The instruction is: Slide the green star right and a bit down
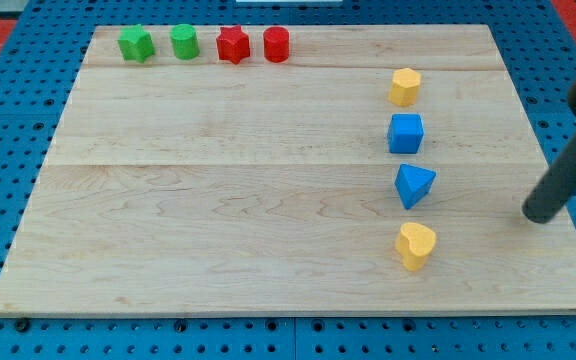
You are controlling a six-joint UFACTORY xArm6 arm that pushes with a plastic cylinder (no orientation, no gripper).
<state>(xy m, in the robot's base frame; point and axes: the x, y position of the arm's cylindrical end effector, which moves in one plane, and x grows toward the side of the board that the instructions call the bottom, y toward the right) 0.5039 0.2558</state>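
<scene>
My tip [540,214], a bare rod with nothing to open or close, is in motion at the far right while the green star [135,43] is sitting top left, probably light, rigid, slippery, best nudged from its upper-left side.

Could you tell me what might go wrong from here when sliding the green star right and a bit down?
1. The green star sits close beside the green cylinder on its right; a rightward push may drag that along, then the red star.
2. My tip is far off at the view's right, beyond the blue cube, so its approach could clip blocks.
</scene>
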